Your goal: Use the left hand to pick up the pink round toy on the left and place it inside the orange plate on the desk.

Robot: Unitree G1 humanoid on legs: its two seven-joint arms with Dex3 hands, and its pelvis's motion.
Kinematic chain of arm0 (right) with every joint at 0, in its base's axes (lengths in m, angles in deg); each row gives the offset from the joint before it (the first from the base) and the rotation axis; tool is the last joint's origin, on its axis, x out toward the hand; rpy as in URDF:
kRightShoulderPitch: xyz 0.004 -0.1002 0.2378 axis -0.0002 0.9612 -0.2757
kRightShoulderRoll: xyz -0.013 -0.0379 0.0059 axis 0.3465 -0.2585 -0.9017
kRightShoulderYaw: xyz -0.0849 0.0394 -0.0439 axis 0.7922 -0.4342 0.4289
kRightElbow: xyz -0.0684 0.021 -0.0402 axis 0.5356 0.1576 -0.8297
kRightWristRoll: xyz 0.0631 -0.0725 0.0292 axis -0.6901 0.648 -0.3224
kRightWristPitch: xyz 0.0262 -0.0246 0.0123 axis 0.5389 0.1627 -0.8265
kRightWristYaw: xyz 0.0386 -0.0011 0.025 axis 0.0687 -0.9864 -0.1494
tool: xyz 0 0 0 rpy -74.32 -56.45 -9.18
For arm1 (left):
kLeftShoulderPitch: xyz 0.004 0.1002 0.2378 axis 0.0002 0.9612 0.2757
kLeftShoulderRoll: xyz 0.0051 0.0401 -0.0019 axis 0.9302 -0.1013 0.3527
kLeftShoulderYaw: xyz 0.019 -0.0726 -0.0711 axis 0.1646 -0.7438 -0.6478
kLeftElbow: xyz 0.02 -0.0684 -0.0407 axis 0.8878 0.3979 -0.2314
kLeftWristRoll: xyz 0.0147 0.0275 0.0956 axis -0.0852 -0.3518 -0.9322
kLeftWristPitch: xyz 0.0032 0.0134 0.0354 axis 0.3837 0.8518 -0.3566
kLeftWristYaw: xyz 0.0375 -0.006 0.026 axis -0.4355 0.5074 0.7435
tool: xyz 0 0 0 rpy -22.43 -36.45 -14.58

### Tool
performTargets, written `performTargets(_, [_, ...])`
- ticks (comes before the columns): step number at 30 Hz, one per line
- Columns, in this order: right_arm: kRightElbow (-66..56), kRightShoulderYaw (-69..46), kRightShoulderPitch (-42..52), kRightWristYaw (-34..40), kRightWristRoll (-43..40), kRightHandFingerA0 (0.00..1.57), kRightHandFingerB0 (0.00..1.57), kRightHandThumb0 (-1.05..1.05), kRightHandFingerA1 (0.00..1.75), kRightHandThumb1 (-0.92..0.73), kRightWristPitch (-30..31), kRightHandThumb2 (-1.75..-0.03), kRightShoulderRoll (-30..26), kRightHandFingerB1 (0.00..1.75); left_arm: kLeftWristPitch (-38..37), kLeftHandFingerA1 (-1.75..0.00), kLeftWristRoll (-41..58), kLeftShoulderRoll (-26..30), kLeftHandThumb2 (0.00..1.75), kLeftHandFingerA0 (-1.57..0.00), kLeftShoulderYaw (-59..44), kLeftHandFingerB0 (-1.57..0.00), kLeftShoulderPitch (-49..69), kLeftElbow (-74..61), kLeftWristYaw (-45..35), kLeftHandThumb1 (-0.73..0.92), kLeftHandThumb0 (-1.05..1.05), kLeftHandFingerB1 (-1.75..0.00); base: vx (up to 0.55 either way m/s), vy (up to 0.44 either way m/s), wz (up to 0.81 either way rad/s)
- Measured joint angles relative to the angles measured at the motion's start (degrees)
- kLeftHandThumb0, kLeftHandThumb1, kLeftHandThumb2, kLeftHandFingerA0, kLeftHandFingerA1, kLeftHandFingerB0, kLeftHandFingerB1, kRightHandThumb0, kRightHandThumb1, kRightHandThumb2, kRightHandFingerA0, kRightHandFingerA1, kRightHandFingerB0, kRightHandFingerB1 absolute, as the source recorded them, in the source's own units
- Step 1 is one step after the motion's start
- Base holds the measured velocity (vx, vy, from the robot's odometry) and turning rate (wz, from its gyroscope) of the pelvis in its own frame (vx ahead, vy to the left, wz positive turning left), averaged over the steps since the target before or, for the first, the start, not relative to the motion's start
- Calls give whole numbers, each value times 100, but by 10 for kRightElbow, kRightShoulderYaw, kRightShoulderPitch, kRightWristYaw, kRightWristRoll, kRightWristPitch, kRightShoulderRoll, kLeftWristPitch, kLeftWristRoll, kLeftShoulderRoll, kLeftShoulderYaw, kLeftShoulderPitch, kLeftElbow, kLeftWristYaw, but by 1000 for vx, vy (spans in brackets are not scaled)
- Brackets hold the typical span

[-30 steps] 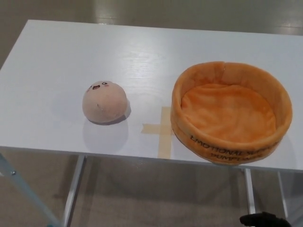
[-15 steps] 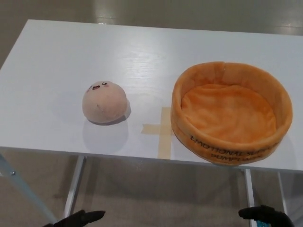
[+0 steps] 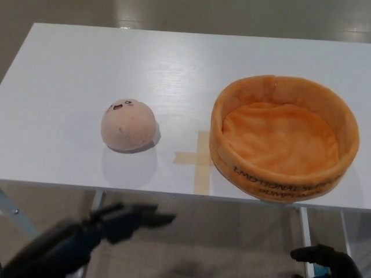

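**Left hand poised in front of the counter edge, pink toy untouched**

From my remote station: the pink round toy [image 3: 128, 124] sits at centre left of the frame on the white counter [image 3: 69, 75], its little face turned toward the upper part of the picture, nothing touching it. Just to its right, a cross of tan tape [image 3: 197, 159] marks the counter's surface, and beyond that, at centre right, stands the orange plate [image 3: 284, 136], a soft plush dish with a raised rim and dark lettering on its near wall. It is empty. Toy and plate are apart, the tape cross between them.

At lower left of the frame my left hand [image 3: 119, 222] hangs in front of the near edge of the counter, holding nothing, its fingers [image 3: 152, 219] spread and pointing toward the right of the picture. It is somewhat blurred. At the lower right corner only a sliver of the right hand [image 3: 317, 256] shows; I cannot tell whether it is open or closed.

As I judge it, the pick has not begun, and the risks lie ahead. The hand sits only a little higher than the countertop, so a reach that dips could catch the counter's edge. The toy is round and soft, resting on a smooth top: a fingertip arriving off centre may roll it away rather than grip it. On the carry, a low pass could clip the plate's raised rim and shove the light dish toward the right edge of the counter.
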Motion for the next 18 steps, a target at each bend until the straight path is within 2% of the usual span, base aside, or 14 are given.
performTargets(1, [0,0,0,0,0,67,56,-12,92,-60,0,-59,0,74,2,-18,3,-1,65,-2,-5,-10,-7,-4,0,44,-10,-34,0,0,0])
performTargets(3, [1,1,0,0,0,68,57,-13,92,-60,3,-60,0,74,9,-19,13,-7,65,-3,-18,-10,-32,-12,-4,44,-10,-34,0,0,0])
performTargets(4, [1,2,-1,0,0,71,61,-14,95,-59,5,-59,-2,77,16,-19,13,-14,65,-1,-25,-12,-60,-7,-6,40,-19,-35,0,0,0])
performTargets(12, [2,3,-8,0,0,71,60,-15,97,-58,9,-61,-4,78,55,-15,-8,-51,67,0,-29,-10,-214,105,-12,41,-31,-32,0,0,0])
performTargets(13, [2,3,-9,0,0,72,61,-15,99,-58,9,-61,-4,78,58,-13,-11,-52,55,0,-29,-14,-222,113,-12,45,-28,-28,0,0,0])
performTargets(14, [2,3,-10,0,0,72,61,-15,99,-58,9,-61,-4,78,62,-13,-17,-55,55,0,-28,-14,-241,131,-13,45,-28,-28,0,0,0])
performTargets(15, [2,3,-10,0,0,72,61,-15,98,-58,10,-61,-4,78,66,-7,-25,-58,66,0,-26,-12,-261,154,-13,40,-27,-35,0,0,0])
performTargets(16, [2,3,-11,0,0,72,61,-15,98,-58,10,-61,-4,78,68,-7,-32,-62,66,0,-23,-12,-279,173,-13,40,-27,-35,0,0,0])
performTargets(17, [2,3,-11,0,0,72,61,-15,97,-58,10,-60,-4,78,70,0,-38,-64,66,0,-21,-10,-291,188,-13,41,-27,-33,0,0,0])
performTargets(18, [2,3,-11,0,0,72,61,-15,97,-59,11,-60,-4,78,70,0,-43,-66,66,0,-18,-4,-304,204,-13,39,-28,-30,0,0,0])
